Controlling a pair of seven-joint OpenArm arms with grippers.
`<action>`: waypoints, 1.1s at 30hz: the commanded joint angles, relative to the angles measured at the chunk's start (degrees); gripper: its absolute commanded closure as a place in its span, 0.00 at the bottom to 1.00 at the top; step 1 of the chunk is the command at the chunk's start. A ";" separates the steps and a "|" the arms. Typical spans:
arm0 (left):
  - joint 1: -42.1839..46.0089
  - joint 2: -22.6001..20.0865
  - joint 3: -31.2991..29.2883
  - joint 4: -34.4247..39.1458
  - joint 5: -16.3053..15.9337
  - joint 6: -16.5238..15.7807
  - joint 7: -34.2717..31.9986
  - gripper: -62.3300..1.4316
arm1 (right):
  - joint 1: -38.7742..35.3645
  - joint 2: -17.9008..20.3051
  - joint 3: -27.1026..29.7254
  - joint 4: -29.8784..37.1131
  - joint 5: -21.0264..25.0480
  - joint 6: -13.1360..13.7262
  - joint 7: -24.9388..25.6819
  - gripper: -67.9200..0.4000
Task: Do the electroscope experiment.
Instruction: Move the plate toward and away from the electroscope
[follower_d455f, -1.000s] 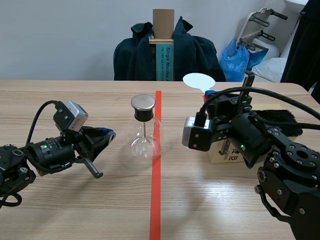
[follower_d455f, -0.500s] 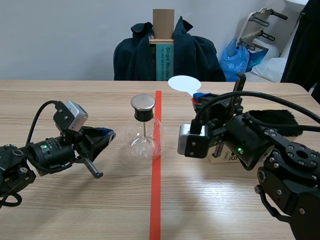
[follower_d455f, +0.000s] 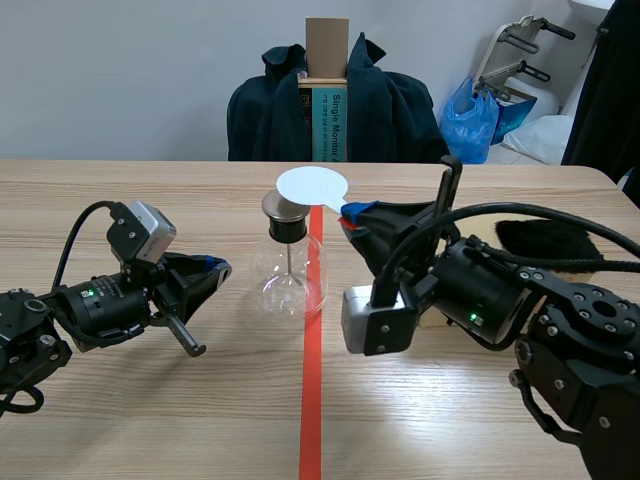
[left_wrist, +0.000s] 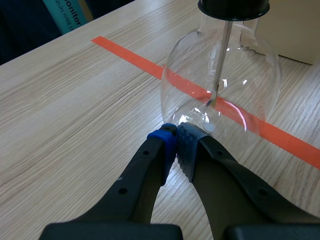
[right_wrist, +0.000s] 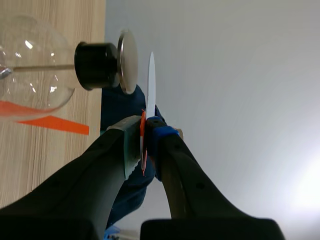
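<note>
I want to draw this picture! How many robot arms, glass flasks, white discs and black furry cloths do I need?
Arms: 2, left and right
Flask: 1
Disc: 1
Fur: 1
Total: 5

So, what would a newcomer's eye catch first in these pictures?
The glass flask with its metal cap, standing on the orange-red line. Then the white disc that the right gripper holds just over the cap, with a thin gap between. The left gripper lies shut beside the flask's base.
</note>
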 joint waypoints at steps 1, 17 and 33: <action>-0.31 -0.15 -0.52 0.55 -0.57 -0.09 -0.81 0.93 | 0.66 0.28 0.26 1.16 0.20 -0.42 1.16 0.98; -0.31 -0.15 -0.52 0.55 -0.57 -0.09 -0.79 0.93 | 0.66 0.28 0.26 1.16 0.20 -0.42 4.76 0.98; -0.31 -0.15 -0.52 0.55 -0.57 -0.09 -0.76 0.93 | 0.66 0.31 0.28 1.16 0.20 -0.44 -18.43 0.98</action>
